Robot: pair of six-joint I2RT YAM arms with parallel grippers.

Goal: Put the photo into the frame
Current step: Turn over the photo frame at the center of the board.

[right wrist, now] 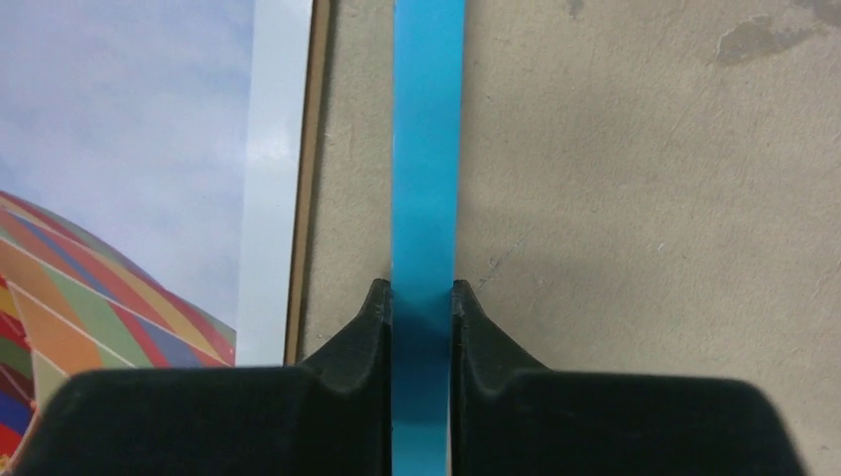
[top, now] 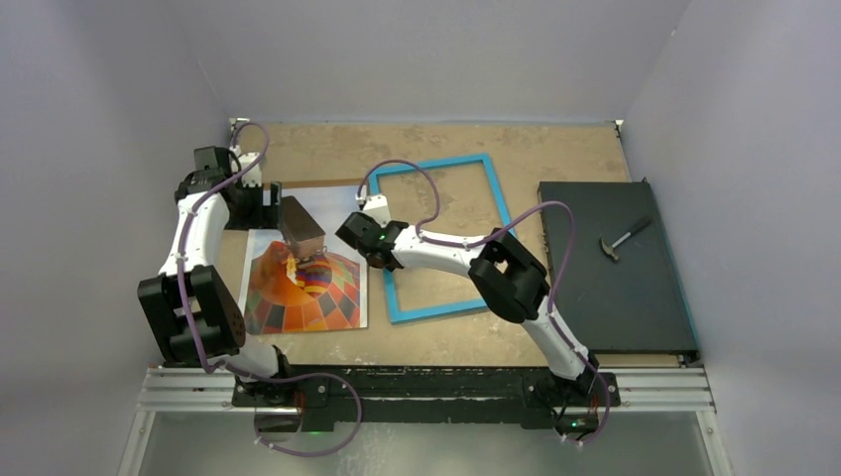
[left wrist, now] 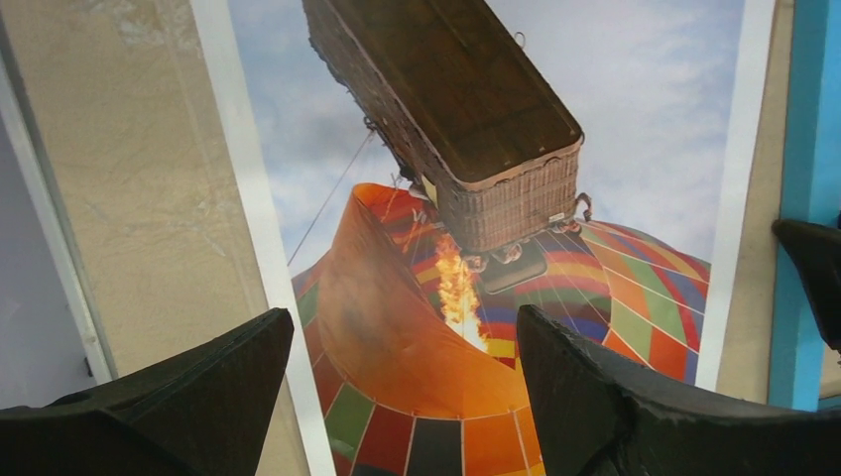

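Note:
The photo point(top: 302, 283), a hot-air balloon print, lies face up on the table's left side, on a brown board whose edge point(right wrist: 315, 149) shows beside it. The frame point(top: 501, 208), thin and bright blue, lies flat just right of the photo. My right gripper point(top: 382, 230) is shut on the frame's left border point(right wrist: 426, 149), one finger on each side point(right wrist: 422, 293). My left gripper point(top: 266, 206) hovers open over the photo's far left part; its fingers point(left wrist: 402, 317) are wide apart above the print point(left wrist: 615, 119) and hold nothing. The frame's border point(left wrist: 808, 99) shows at the right.
A black slab point(top: 605, 297) lies at the right with a small hammer point(top: 623, 238) on it. Grey walls close in the table on the left, the far side and the right. The right gripper's finger point(left wrist: 813, 268) shows in the left wrist view.

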